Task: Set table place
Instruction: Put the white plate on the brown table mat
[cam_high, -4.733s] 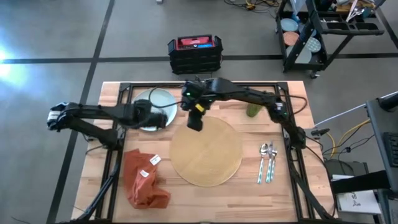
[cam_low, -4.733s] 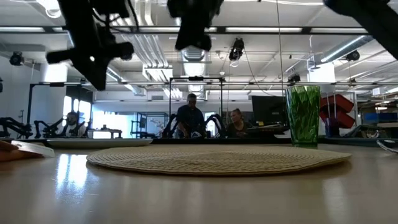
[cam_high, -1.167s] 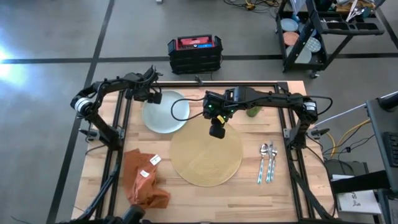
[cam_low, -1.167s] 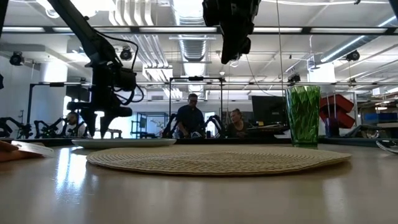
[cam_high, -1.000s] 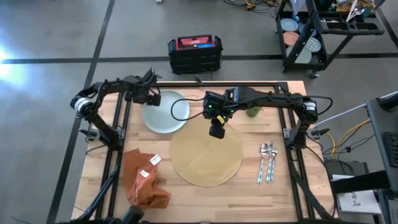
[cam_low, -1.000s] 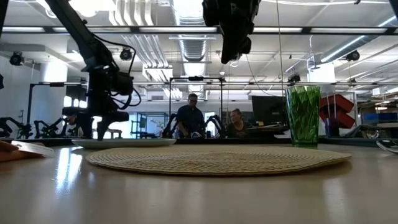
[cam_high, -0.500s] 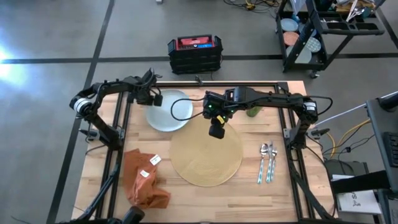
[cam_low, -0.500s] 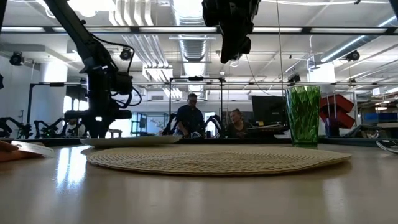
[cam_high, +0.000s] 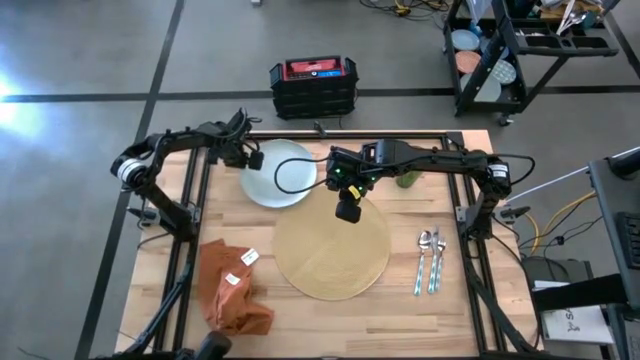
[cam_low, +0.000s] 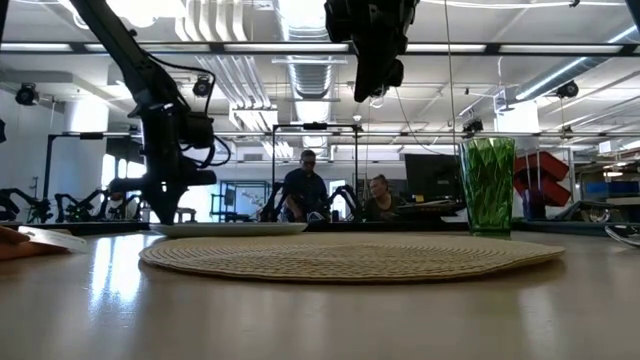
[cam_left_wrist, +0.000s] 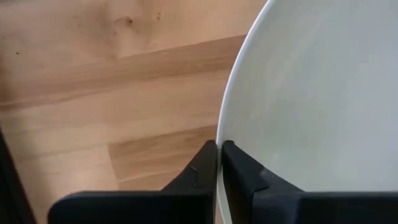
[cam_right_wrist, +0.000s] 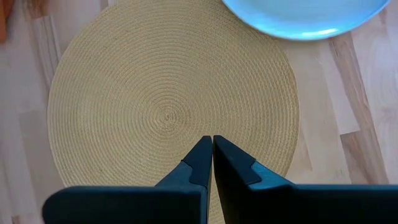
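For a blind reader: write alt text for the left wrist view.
The left gripper is shut on the rim of the plate, which fills the right part of the picture. The table shows beside the plate.

Light-wood table (cam_high: 410, 290) carries round tan placemat (cam_high: 331, 250) mid, pale plate (cam_high: 285, 172) far left, orange napkin (cam_high: 232, 290) near left, cutlery (cam_high: 430, 262) right, green cup (cam_high: 409, 178) far right.
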